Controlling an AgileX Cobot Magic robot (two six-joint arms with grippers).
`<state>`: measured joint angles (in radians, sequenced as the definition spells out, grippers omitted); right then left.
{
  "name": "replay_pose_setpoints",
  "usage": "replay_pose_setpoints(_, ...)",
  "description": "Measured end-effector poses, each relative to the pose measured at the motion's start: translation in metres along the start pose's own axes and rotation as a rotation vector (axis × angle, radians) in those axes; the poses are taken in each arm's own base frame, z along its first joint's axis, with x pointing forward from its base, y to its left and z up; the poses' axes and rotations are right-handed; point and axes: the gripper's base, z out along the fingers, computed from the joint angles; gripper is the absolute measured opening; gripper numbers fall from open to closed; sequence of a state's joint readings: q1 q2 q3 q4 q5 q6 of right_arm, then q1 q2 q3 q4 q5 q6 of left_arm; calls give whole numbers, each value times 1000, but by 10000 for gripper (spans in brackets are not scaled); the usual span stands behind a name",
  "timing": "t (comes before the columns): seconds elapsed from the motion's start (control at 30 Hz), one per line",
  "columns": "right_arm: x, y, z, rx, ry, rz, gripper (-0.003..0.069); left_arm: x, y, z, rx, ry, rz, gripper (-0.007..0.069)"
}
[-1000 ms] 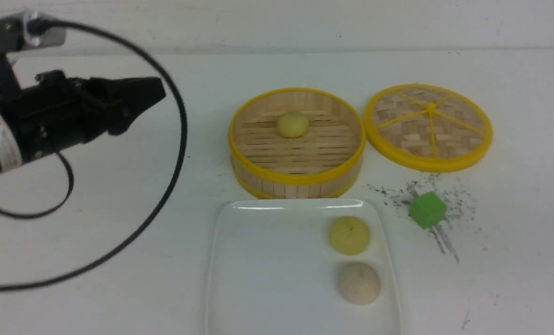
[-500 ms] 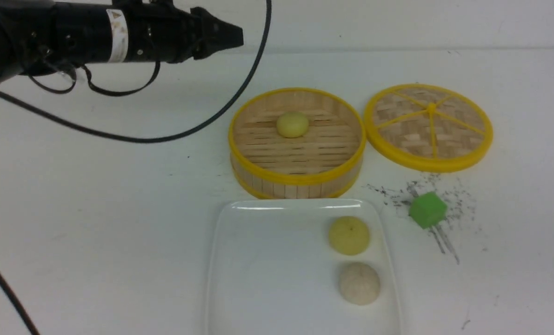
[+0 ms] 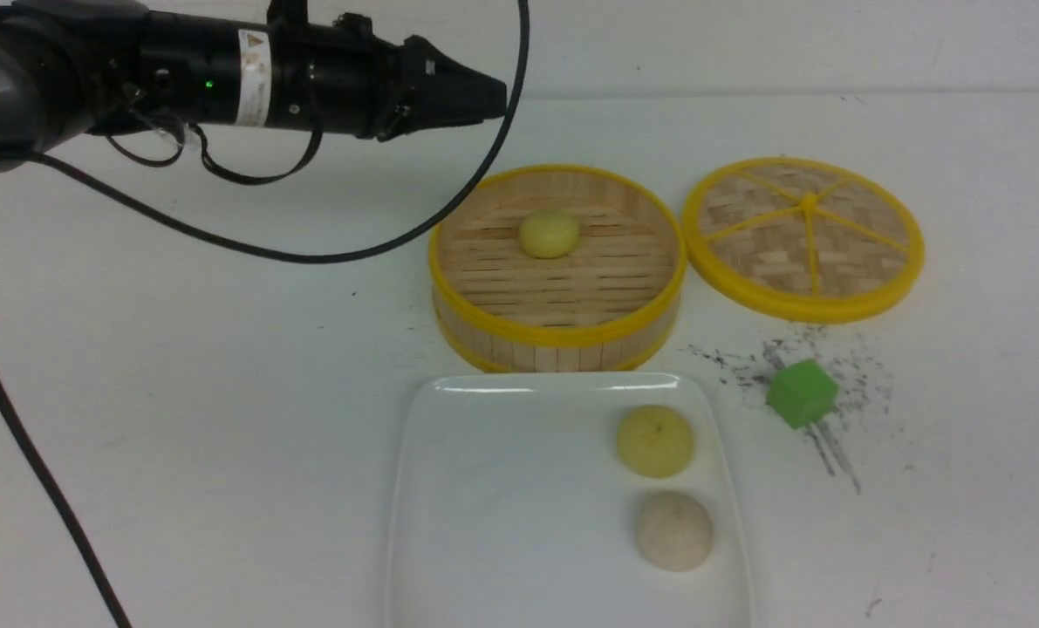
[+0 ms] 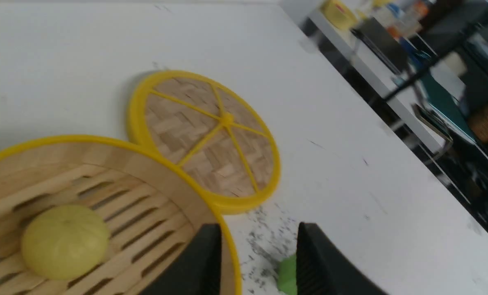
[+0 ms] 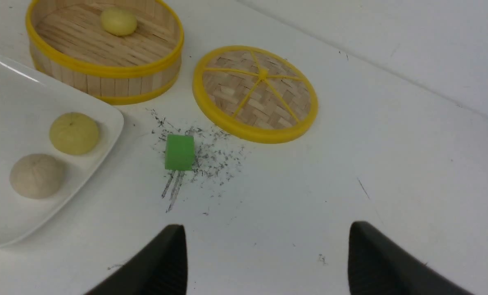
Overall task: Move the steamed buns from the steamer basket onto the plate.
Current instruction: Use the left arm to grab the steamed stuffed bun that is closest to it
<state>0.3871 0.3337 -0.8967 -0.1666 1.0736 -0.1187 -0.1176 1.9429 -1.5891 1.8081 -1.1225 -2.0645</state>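
Note:
One pale yellow steamed bun [image 3: 549, 234] sits toward the back of the steamer basket [image 3: 558, 333]. On the right side of the white plate [image 3: 484, 497] in front of the basket lie a yellow bun [image 3: 655, 440] and an off-white bun [image 3: 674, 530]. My left gripper [image 3: 500, 96] hangs in the air to the back left of the basket, pointing right. In the left wrist view it [image 4: 259, 227] is open and empty, with the basket's bun [image 4: 64, 241] off to one side. My right gripper [image 5: 267, 226] is open wide over bare table, away from the plate [image 5: 6, 102].
The flat woven lid [image 3: 803, 237] lies right of the basket. A green cube [image 3: 801, 394] rests on dark scuff marks right of the plate. A black cable [image 3: 310, 257] loops from the left arm over the table's left side.
The left arm has moved level toward the back of the table and reached rightward toward the basket's back left. Its jaws keep the same gap. The buns have not moved.

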Motion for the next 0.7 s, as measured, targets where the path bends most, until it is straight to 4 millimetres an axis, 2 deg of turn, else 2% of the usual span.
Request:
replay_pose_setpoints(0.17,0,0,0,2,-1,-3,514,-2,4,0,-43,-22,62,287)
replay_pose_setpoints(0.47,-1,0,0,-2,-7,3,514,-13,23,-4,-270,-129,103,287)
replay_pose_setpoints(0.5,-1,1,0,-8,-7,8,514,-17,30,-7,-353,-169,103,287)
replay_pose_setpoints(0.53,-1,1,0,-8,-7,9,514,-17,30,-7,-353,-169,103,287)
replay_pose_setpoints(0.7,-1,1,0,-15,-15,49,514,-31,55,-26,-691,-335,101,287)
